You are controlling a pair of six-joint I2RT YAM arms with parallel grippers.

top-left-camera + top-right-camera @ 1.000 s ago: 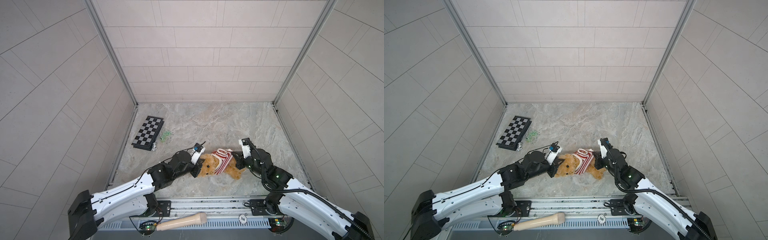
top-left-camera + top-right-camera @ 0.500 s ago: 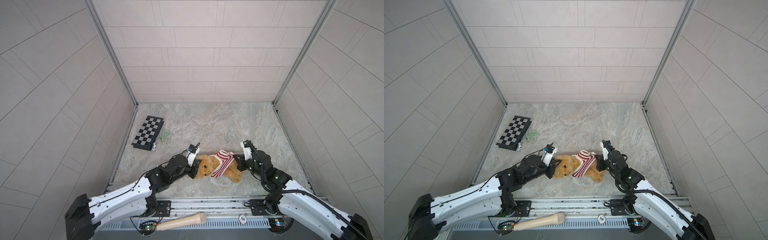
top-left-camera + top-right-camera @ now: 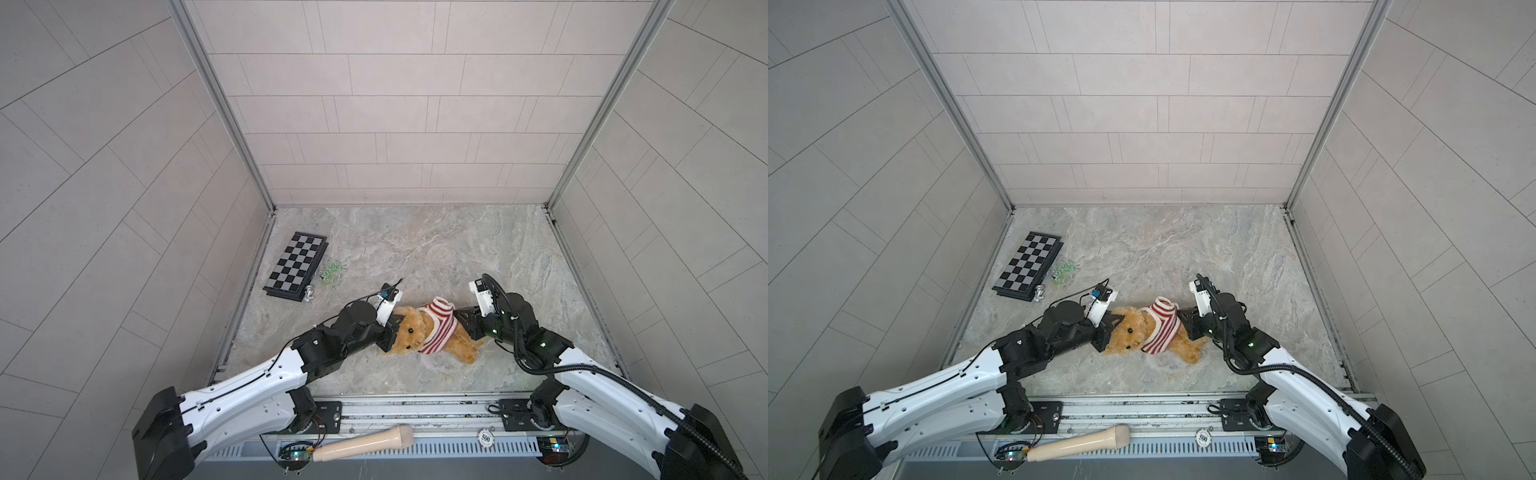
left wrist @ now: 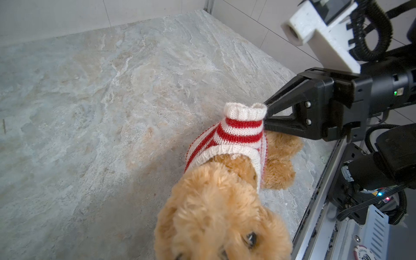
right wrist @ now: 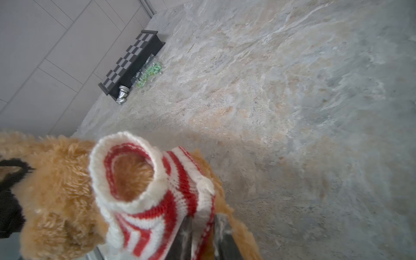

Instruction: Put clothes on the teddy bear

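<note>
Where the teddy bear lies: we see it flat on the desk, toward 6 o'clock of the desk in both top views, with its head pointing to 8 o'clock and its legs to 4 o'clock.
Sweater: a red-and-white striped knit around the bear's body, with the collar just behind the head. One white-cuffed opening stands up from the body, and fur shows inside it in the right wrist view.
Left gripper: at 9 o'clock of the bear, with its jaws clenched on the fur at the side of the head.
Right gripper: at 3 o'clock of the bear, with its tips against the sweater's cuff. The jaws stand a little apart with a strip of knit between them, and we cannot tell whether they pinch it.
Chessboard: at 10 o'clock from the bear, well apart from it, along the desk's 9 o'clock edge.
Beside the chessboard: a silver chess piece at its near corner and green bits just beside its edge.
</note>
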